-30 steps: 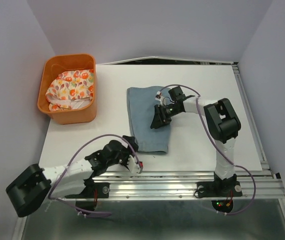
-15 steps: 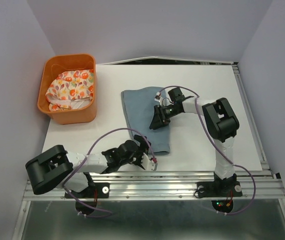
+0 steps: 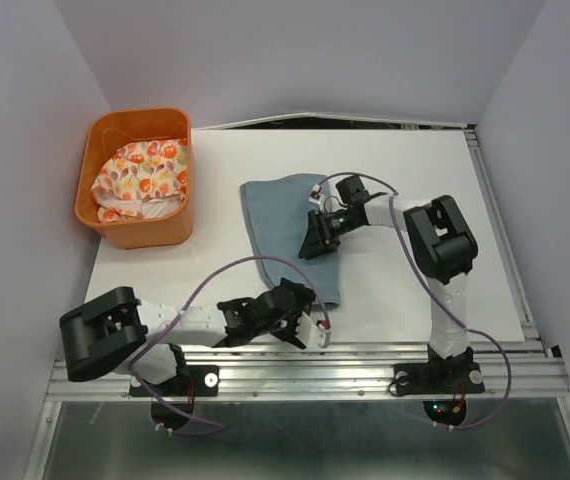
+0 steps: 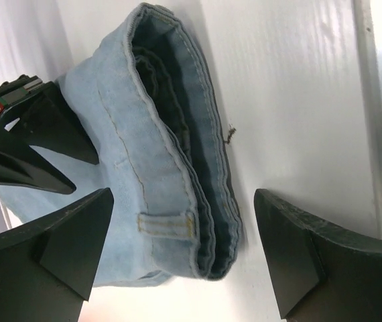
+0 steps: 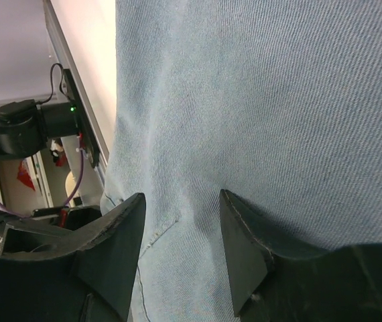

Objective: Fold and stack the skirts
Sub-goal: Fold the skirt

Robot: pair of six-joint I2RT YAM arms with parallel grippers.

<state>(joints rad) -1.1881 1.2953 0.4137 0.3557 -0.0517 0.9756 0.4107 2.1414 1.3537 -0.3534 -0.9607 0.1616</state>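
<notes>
The light blue denim skirt point(image 3: 290, 235) lies folded in the middle of the white table. My right gripper point(image 3: 315, 240) is open and presses down on the skirt's middle; denim point(image 5: 258, 100) fills the right wrist view between the fingers. My left gripper point(image 3: 315, 325) is open at the skirt's near end; its wrist view shows the folded waistband edge point(image 4: 204, 221) between its spread fingers, not gripped. The white floral skirt point(image 3: 140, 180) lies bunched in the orange basket point(image 3: 145, 232) at the back left.
The metal rail point(image 3: 365, 360) runs along the table's near edge. Grey walls close in the left, back and right sides. The left arm's cable point(image 3: 235, 270) loops over the table in front of the basket.
My left arm has swung right along the near edge to the skirt's near end. The skirt's far left corner has shifted left. My right gripper stays on the skirt.
</notes>
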